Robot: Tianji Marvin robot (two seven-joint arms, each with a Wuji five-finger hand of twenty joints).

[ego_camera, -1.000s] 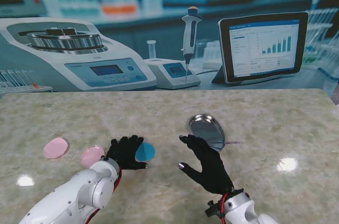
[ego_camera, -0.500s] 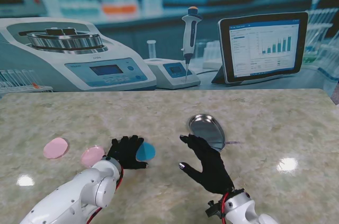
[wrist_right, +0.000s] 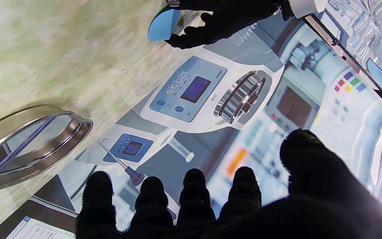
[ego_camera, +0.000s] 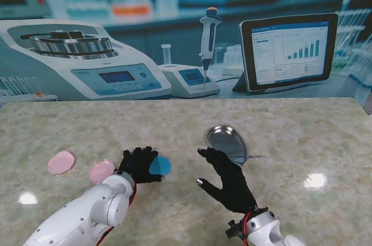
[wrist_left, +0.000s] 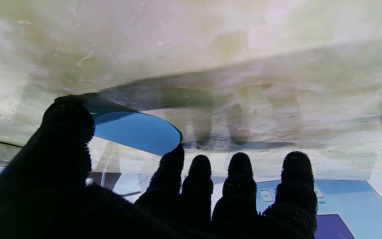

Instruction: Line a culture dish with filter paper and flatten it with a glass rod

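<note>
In the stand view, the left hand (ego_camera: 139, 164) is laid low on the marble table (ego_camera: 302, 129), its thumb and fingers still open at the near edge of one blue filter paper (ego_camera: 160, 166). Two pink filter papers (ego_camera: 61, 162) (ego_camera: 101, 171) lie to its left, apart from each other. The right hand (ego_camera: 228, 179) is held with fingers spread, grasping nothing, just nearer to me than the single steel culture dish (ego_camera: 226, 142); a glass rod (ego_camera: 253, 156) rests across the dish.

In the left wrist view, the blue paper (wrist_left: 134, 131) is seen between thumb and forefinger.

In the right wrist view, five splayed fingertips (wrist_right: 194, 186) are seen, with the dish (wrist_right: 28, 146) and rod (wrist_right: 15, 152) untouched.
</note>
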